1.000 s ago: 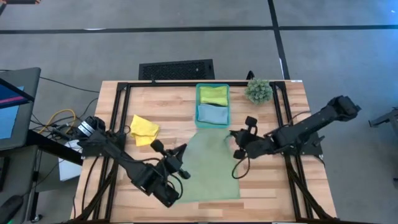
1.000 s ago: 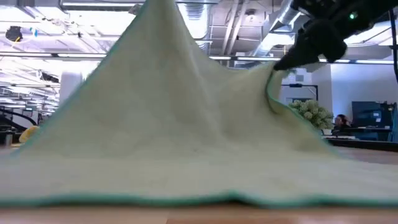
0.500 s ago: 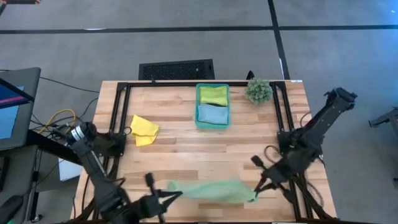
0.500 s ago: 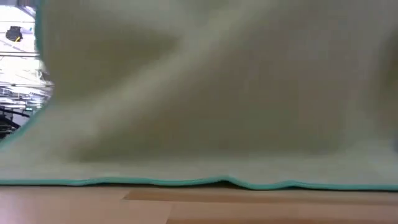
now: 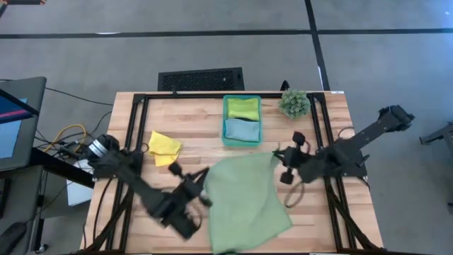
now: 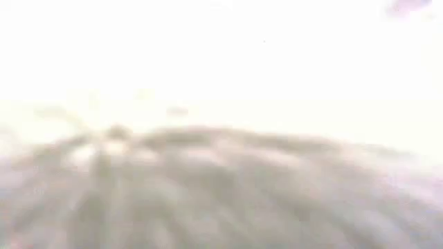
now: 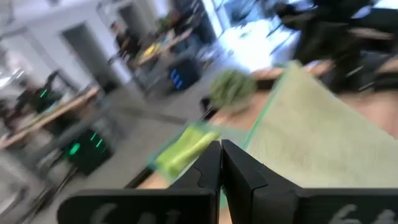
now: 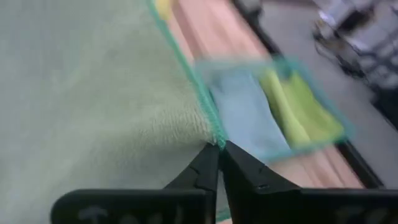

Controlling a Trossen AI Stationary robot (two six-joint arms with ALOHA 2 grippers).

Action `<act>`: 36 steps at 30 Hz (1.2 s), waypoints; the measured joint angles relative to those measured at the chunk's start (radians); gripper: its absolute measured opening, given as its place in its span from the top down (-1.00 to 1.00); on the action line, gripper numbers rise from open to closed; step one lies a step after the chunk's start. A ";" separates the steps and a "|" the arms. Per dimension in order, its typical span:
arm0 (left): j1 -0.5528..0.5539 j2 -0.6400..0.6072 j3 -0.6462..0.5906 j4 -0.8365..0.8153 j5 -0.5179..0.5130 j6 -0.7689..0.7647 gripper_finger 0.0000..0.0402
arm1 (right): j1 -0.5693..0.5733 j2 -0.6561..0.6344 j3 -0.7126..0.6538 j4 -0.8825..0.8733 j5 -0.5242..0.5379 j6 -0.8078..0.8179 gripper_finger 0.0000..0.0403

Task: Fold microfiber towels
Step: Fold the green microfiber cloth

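Pale green towel (image 5: 244,198) spread over table's (image 5: 191,113) near-centre, covering low cam. Left gripper (image 5: 205,185), fingers closed, pinches its left corner; right gripper (image 5: 278,156) pinches far-right corner, fingers nearly together on hem (image 8: 214,138). Yellow towel (image 5: 163,146) crumpled at far left, clear of the arms. Teal bin (image 5: 242,120) at far centre holds lime towel (image 5: 243,108) & light blue towel (image 5: 241,129). Plant (image 5: 294,103) just beside bin, far right.

Pale green towel (image 5: 244,202) was soft, matt, napped cloth with stitched teal edging; yellow towel (image 5: 164,146) likewise matt cloth. Surface (image 5: 191,124) was pale, smooth wood planks. Bin (image 5: 225,120) looked translucent plastic.
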State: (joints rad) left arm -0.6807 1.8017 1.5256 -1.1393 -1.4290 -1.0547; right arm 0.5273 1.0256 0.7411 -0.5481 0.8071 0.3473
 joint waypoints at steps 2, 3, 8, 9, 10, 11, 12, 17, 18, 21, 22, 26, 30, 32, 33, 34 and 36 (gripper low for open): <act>0.062 0.000 -0.055 0.006 0.038 -0.014 1.00 | -0.064 0.034 -0.055 0.018 -0.025 -0.004 0.77; 0.092 0.001 -0.082 0.021 0.055 -0.017 1.00 | -0.094 0.054 -0.078 0.033 -0.040 -0.005 0.74; 0.203 0.001 -0.207 0.156 0.173 0.050 1.00 | -0.216 0.141 -0.115 -0.004 -0.110 -0.005 0.55; 0.215 0.001 -0.219 0.177 0.188 0.062 1.00 | -0.234 0.151 -0.113 -0.015 -0.111 -0.005 0.49; 0.224 0.001 -0.230 0.197 0.205 0.076 1.00 | -0.251 0.157 -0.111 -0.036 -0.116 -0.005 0.43; 0.230 0.001 -0.239 0.213 0.221 0.091 1.00 | -0.269 0.158 -0.108 -0.057 -0.132 -0.007 0.37; 0.234 0.001 -0.241 0.216 0.237 0.102 1.00 | -0.287 0.158 -0.105 -0.060 -0.168 -0.015 0.31; 0.220 0.000 -0.241 0.221 0.244 0.116 1.00 | -0.420 0.158 -0.145 0.027 -0.426 -0.201 0.10; 0.214 0.000 -0.241 0.222 0.244 0.122 1.00 | -0.452 0.158 -0.158 0.063 -0.437 -0.238 0.08; 0.196 0.000 -0.241 0.222 0.246 0.138 1.00 | -0.547 0.158 -0.208 0.195 -0.441 -0.332 0.05; 0.191 0.000 -0.241 0.223 0.246 0.140 1.00 | -0.579 0.158 -0.219 0.224 -0.448 -0.356 0.05; 0.182 0.000 -0.241 0.223 0.246 0.164 1.00 | -0.697 0.192 -0.236 0.315 -0.573 -0.500 0.08; 0.184 0.000 -0.241 0.231 0.246 0.164 1.00 | -0.777 0.268 -0.236 0.398 -0.729 -0.643 0.12; 0.184 0.000 -0.241 0.238 0.246 0.164 1.00 | -0.799 0.322 -0.236 0.406 -0.758 -0.720 0.15; 0.184 0.000 -0.241 0.240 0.246 0.164 1.00 | -0.802 0.351 -0.236 0.410 -0.754 -0.754 0.16; 0.184 0.000 -0.241 0.242 0.246 0.164 1.00 | -0.805 0.379 -0.236 0.413 -0.740 -0.776 0.18; 0.184 0.000 -0.241 0.241 0.246 0.165 1.00 | -0.805 0.424 -0.227 0.421 -0.719 -0.790 0.23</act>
State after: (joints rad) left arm -0.4965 1.8015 1.2846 -0.8978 -1.1828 -0.8899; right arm -0.2773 1.4496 0.5139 -0.1266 0.0880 -0.4425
